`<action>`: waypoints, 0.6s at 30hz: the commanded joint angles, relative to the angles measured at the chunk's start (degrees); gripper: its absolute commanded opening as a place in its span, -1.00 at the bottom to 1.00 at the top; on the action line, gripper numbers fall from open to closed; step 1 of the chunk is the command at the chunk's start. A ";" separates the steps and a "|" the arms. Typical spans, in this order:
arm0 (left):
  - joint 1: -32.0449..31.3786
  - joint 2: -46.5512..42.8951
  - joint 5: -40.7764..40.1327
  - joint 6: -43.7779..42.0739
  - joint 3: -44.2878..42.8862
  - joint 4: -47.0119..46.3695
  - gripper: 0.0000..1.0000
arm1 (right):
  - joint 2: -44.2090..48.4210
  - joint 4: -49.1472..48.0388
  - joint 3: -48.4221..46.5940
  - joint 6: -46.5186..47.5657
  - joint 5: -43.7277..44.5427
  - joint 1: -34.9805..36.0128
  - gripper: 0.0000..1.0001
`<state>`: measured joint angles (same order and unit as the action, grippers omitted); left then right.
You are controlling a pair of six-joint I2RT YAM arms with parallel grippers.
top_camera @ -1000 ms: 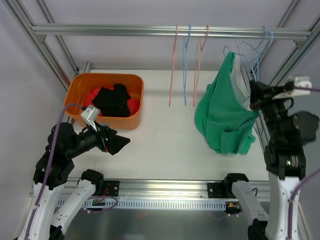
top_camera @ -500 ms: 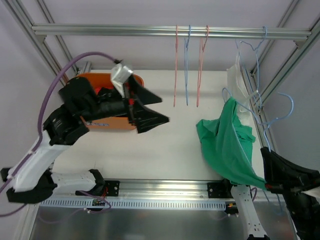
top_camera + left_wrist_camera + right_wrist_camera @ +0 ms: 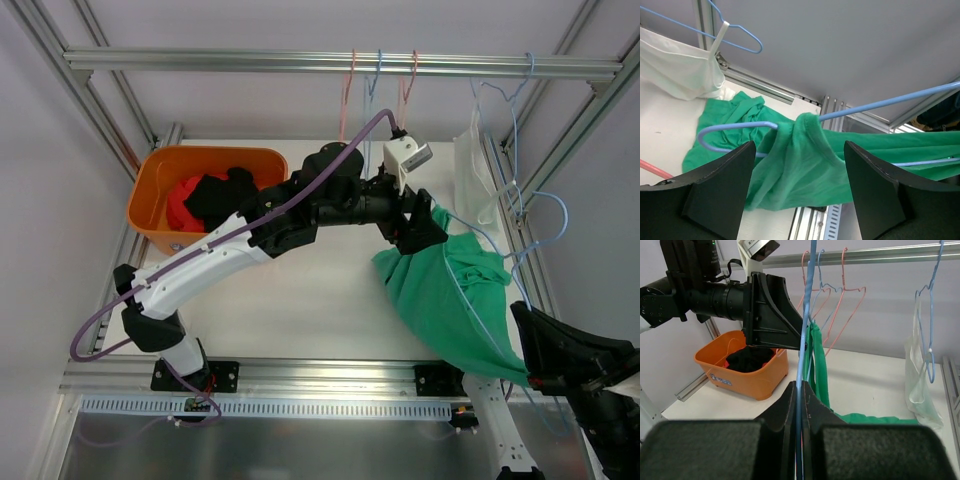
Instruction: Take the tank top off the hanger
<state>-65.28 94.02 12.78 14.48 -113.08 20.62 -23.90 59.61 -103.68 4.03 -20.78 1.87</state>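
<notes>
Fabric of the green tank top (image 3: 450, 290) sags from the blue hanger (image 3: 890, 101) by the table's (image 3: 330, 290) right edge, the right gripper (image 3: 799, 390) clenched on that hanger's wire at the near right corner, the left gripper (image 3: 799, 150) closing, jaws still apart astride a bunched strap.

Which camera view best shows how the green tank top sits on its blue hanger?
The left wrist view: the tank top bunches over the blue hanger wire up close. The top view shows most of it, but small. The right wrist view shows the wire edge-on and little fabric.
</notes>
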 commanded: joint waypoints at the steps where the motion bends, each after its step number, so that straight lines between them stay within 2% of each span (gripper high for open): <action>1: -0.20 -0.51 -1.17 -0.59 -3.99 -2.69 0.44 | -1.85 -7.66 1.02 -2.62 -1.90 0.42 -0.99; 3: -0.29 0.64 -1.52 -0.68 -4.17 -2.78 0.31 | -1.76 -9.42 2.07 -3.50 -3.13 0.42 -0.99; 4: -0.29 0.90 -2.13 -0.77 -4.17 -2.78 0.09 | -1.68 -9.86 2.34 -3.68 -3.31 0.50 -0.99; 6: -0.29 1.17 -2.93 -0.94 -3.56 -2.78 -0.22 | -1.76 -10.39 2.95 -3.33 -3.05 0.50 -0.99; 10: -0.29 -0.50 -5.04 -1.21 -1.27 -2.69 -0.75 | -1.85 -10.40 4.79 -2.01 -0.94 0.42 -0.99; 11: -0.29 -1.37 -5.91 -1.30 -0.75 -2.78 -1.00 | -1.94 -10.31 5.06 -1.84 -0.06 0.59 -0.99; 14: -0.20 -3.04 -8.11 -1.91 1.01 -2.69 -1.00 | -2.20 -10.48 5.85 -1.84 -0.23 0.77 -0.99; 16: -0.20 -4.54 -12.32 -1.65 2.94 -2.78 -1.00 | -2.20 -10.57 6.21 -1.49 -0.84 0.86 -0.99; 18: -0.20 -8.22 -23.72 -0.69 6.54 -2.69 -1.00 | -1.85 -10.57 7.00 -0.17 -2.59 0.94 -0.99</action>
<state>-65.28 92.44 2.33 13.69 -109.47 19.44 -24.25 54.22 -96.97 2.44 -21.89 2.26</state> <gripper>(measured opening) 0.023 0.034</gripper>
